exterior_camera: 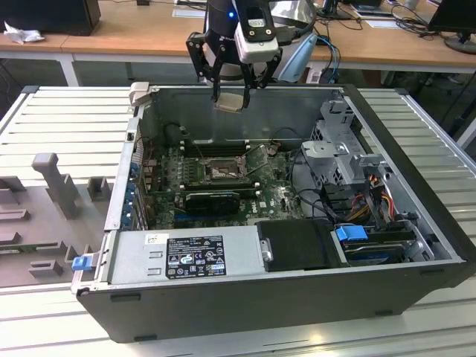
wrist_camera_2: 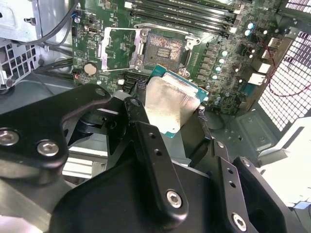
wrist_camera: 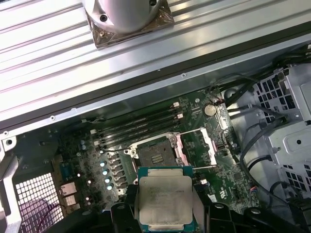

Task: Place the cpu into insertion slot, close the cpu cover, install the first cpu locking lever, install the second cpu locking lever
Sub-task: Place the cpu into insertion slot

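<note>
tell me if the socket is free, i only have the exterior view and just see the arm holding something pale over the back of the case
Observer: In the first wrist view the insertion slot is bare, with nothing seated in it.
Operator: and the cover
Observer: The cpu cover is open and off the slot, on the side toward the coin cell.
Operator: is that the chip in the jaws
Observer: Yes. In both wrist views it is the cpu, metal face toward the cameras, pinched at its edges between the jaws.
</note>
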Controlling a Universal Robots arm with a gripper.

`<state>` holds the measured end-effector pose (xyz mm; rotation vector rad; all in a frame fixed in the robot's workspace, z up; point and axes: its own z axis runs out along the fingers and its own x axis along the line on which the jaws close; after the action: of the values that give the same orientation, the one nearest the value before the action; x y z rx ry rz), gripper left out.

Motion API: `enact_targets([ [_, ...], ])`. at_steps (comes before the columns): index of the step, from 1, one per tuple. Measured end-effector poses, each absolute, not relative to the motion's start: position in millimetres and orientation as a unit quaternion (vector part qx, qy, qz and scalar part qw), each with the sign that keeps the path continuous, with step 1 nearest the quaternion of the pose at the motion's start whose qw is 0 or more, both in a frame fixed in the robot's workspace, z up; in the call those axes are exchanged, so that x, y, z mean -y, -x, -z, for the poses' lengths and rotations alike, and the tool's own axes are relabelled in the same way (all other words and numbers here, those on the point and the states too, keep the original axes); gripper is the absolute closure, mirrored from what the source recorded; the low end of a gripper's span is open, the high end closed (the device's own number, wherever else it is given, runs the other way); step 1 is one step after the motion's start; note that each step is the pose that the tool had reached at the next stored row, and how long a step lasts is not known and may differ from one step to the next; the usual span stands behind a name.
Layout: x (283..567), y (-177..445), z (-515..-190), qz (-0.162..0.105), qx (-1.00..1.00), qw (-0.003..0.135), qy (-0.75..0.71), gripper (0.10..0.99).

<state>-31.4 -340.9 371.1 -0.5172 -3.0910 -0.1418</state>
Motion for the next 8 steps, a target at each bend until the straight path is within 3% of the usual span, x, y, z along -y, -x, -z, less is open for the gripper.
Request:
enact_targets([
  [8,340.9,31.5,-371.1,0.045,0.983,0.002,0.177,0.553],
])
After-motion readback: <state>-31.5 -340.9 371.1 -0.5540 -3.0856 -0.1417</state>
